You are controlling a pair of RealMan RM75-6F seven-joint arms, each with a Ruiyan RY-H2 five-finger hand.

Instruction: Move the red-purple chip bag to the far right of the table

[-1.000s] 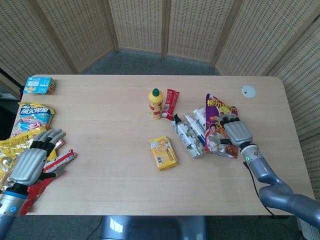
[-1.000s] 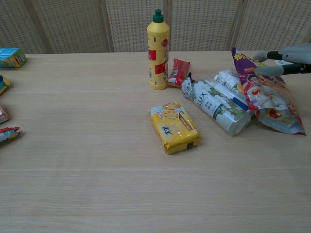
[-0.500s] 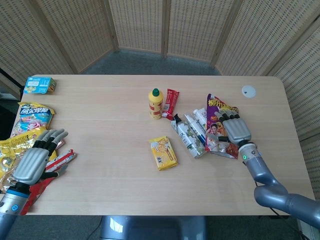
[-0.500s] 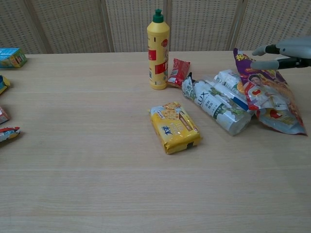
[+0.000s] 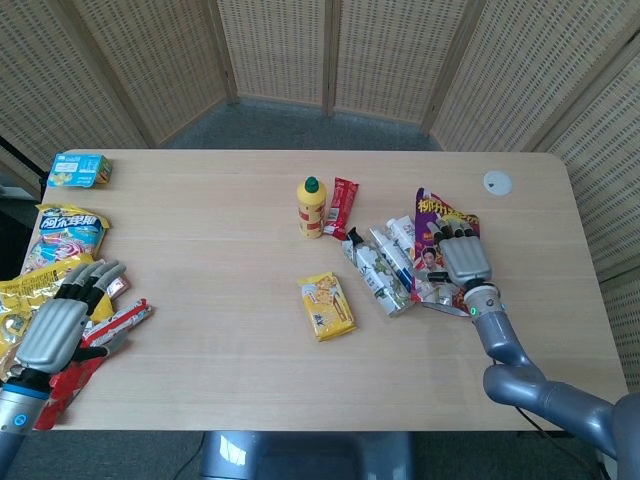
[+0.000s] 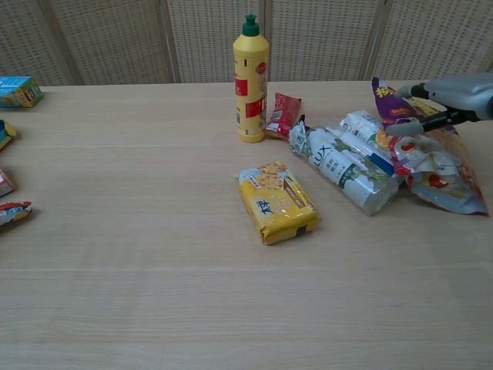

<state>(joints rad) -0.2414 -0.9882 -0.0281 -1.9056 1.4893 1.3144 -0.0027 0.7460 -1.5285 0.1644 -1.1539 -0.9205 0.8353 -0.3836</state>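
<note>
The red-purple chip bag [image 5: 432, 213] lies flat right of the table's middle, its top pointing away from me. My right hand [image 5: 462, 260] lies over the bag's near half, fingers stretched along it. In the chest view the right hand [image 6: 445, 94] hovers just above the chip bag [image 6: 441, 176]. Its fingers are straight and its thumb crosses the bag's face, and nothing is clasped. My left hand [image 5: 55, 322] rests open over snack packets at the table's left edge. It does not show in the chest view.
White soap packs [image 5: 380, 268] lean against the bag's left side. A yellow bottle [image 5: 311, 207], a red packet [image 5: 343, 206] and a yellow biscuit pack [image 5: 326, 306] stand near the middle. A white disc [image 5: 497, 182] lies at the far right. Snack bags [image 5: 70, 232] crowd the left edge.
My right hand has slid left and forward over the chip bag, and its thumb has dropped across the bag's face. The left hand drew back slightly.
</note>
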